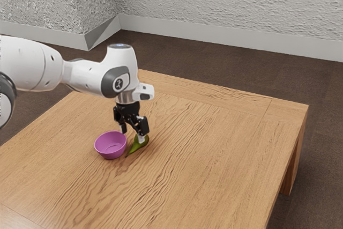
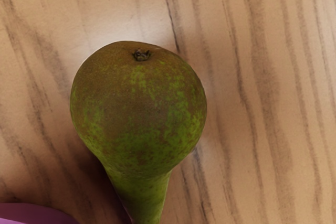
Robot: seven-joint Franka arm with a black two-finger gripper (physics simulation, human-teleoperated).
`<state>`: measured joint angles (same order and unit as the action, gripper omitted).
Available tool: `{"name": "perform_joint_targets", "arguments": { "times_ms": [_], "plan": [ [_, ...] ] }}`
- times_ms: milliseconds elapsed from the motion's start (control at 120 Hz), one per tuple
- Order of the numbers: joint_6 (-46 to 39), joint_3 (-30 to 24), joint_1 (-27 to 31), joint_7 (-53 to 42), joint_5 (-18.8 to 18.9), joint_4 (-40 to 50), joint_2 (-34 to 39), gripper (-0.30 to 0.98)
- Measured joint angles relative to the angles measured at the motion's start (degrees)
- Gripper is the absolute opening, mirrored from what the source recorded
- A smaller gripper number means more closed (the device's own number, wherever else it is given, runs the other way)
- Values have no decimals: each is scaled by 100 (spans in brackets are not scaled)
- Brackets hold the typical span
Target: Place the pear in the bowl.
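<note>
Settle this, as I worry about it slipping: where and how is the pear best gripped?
I'd grip the pear across its fat body, coming from straight above. It lies on its side, so the jaws could straddle its long axis; the tapering neck might slip, and the bowl stands close by the neck, leaving less room there.

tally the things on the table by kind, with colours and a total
pear, green and brown: 1
bowl, purple-pink: 1
total: 2
</note>
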<state>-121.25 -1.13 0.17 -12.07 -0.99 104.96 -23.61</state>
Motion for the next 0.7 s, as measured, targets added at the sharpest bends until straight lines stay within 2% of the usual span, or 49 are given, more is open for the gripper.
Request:
{"name": "perform_joint_targets", "arguments": {
  "times_ms": [700],
  "plan": [
    [-130,-1,42,-609,-79,-573,-625,69]
  ]
}}
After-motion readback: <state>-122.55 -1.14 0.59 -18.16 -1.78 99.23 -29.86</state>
